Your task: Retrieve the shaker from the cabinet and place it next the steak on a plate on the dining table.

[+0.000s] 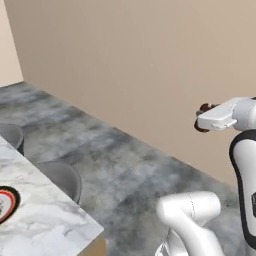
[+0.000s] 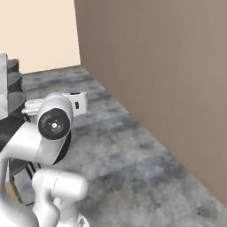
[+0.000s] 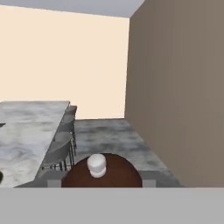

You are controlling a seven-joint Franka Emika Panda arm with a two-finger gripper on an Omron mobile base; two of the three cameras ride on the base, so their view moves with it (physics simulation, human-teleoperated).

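The dark reddish-brown shaker (image 3: 105, 173) sits between my gripper's (image 3: 101, 181) fingers in the hand view, a pale round knob on its top. In the left base view my gripper (image 1: 201, 118) is held high at the right, over the floor, shut on the shaker (image 1: 204, 108), whose dark ends stick out beside the white hand. The dining table (image 1: 50, 220) with its white veined marble top lies at the lower left, well apart from the gripper. The plate (image 1: 6, 202) with a red-orange rim is cut off by the left edge; the steak cannot be made out. The cabinet is out of view.
Grey stools (image 1: 62, 177) stand along the table's near side, also seen as a row of stools (image 3: 65, 140) in the hand view. A brown wall (image 1: 150, 60) runs along the right of the grey floor (image 1: 130, 170). The floor between table and wall is open.
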